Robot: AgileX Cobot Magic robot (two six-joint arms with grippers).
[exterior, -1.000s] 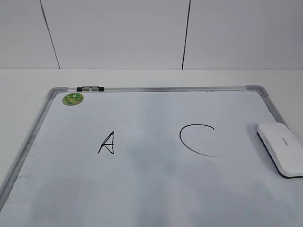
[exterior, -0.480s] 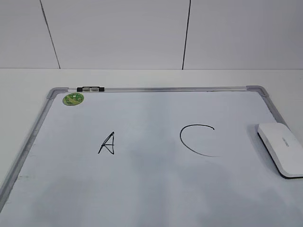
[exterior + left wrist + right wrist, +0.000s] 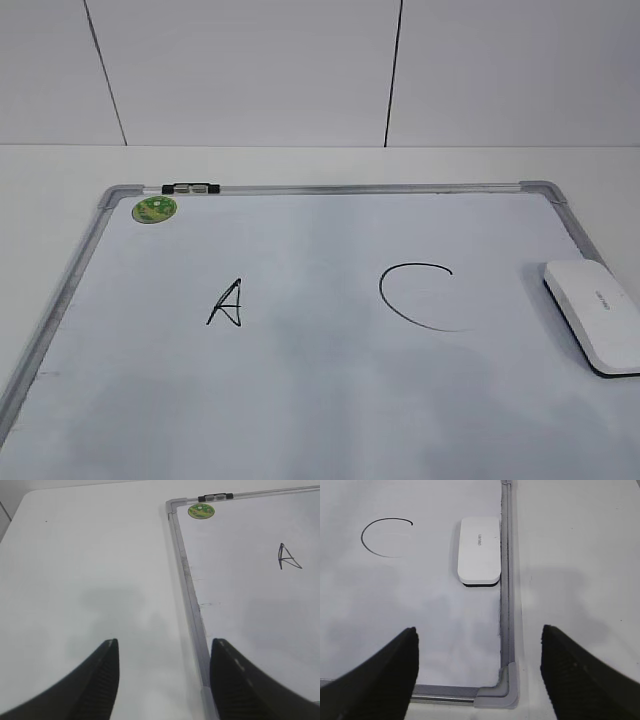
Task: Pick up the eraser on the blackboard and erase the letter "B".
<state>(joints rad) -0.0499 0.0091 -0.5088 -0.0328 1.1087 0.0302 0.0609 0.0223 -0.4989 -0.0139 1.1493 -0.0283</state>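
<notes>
Overhead, both the left gripper (image 3: 165, 672) and right gripper (image 3: 479, 667) hang spread; the eraser (image 3: 479, 550) apparently lies flat on the blackboard (image 3: 505, 600).

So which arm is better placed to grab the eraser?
The right. Its open gripper faces the eraser lying by the blackboard's right frame; the left gripper hangs open over the opposite edge.

Laboratory test bench: bare white worktop (image 3: 60, 180) against plain white wall panels (image 3: 250, 70), carrying only a blackboard (image 3: 330, 188).
</notes>
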